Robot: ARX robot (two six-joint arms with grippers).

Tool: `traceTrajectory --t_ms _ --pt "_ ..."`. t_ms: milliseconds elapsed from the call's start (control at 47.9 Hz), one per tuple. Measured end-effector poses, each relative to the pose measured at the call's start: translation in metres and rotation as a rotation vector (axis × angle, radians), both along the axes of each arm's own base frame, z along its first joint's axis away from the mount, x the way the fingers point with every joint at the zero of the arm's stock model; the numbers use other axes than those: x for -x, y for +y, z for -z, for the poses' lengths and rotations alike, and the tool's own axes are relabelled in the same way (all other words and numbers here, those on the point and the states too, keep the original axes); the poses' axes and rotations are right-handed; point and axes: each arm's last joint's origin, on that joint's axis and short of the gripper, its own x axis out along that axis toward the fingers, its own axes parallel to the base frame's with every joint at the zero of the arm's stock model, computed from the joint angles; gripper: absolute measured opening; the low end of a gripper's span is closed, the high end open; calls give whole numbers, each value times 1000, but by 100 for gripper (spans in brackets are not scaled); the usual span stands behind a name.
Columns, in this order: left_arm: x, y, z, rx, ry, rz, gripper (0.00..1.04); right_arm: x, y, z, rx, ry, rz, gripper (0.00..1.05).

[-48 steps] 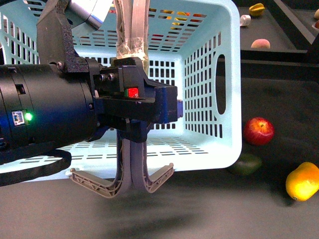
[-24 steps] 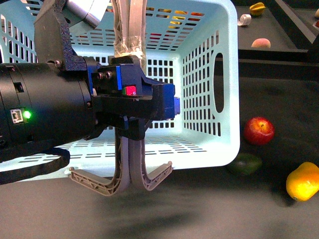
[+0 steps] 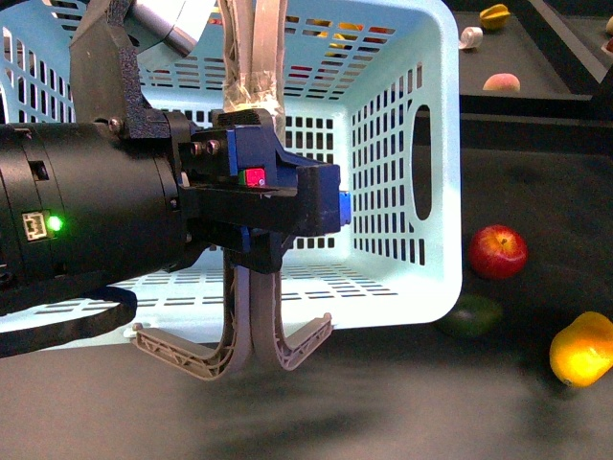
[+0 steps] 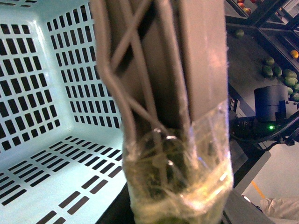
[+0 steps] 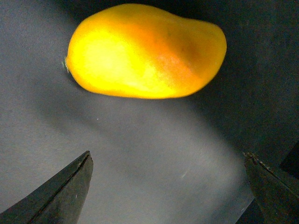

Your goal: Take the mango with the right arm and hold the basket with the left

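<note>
Well right of the basket point(image 3: 421, 57), the mango point(image 3: 581, 350) lies on the dark surface point(image 3: 383, 412), with the right fingers point(image 5: 65, 191) spread wide and not touching it. Smooth and rounded, it is likely slippery: pinch across its narrow middle. On the left arm point(image 3: 96, 220) the fingers are hidden, so their state cannot be told.

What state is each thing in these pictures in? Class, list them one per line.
basket: nothing lying in the part of its inside that shows.
handles: raised together, taped.
left gripper: at the handles, fingers hidden, grip unclear.
right gripper: open, empty, mango ahead of it.
mango: lying on the dark surface, not gripped.
apple: lying free beside the basket.
avocado: lying at the basket's corner.
green light: lit.
</note>
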Motion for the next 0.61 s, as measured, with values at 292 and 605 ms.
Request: traceTrajectory --t_ms 292,605 --pt "0 0 0 0 0 0 18 -43 10 19 101 19 -342 96" --pt "0 0 0 0 0 1 18 -68 21 51 42 100 -391 96"
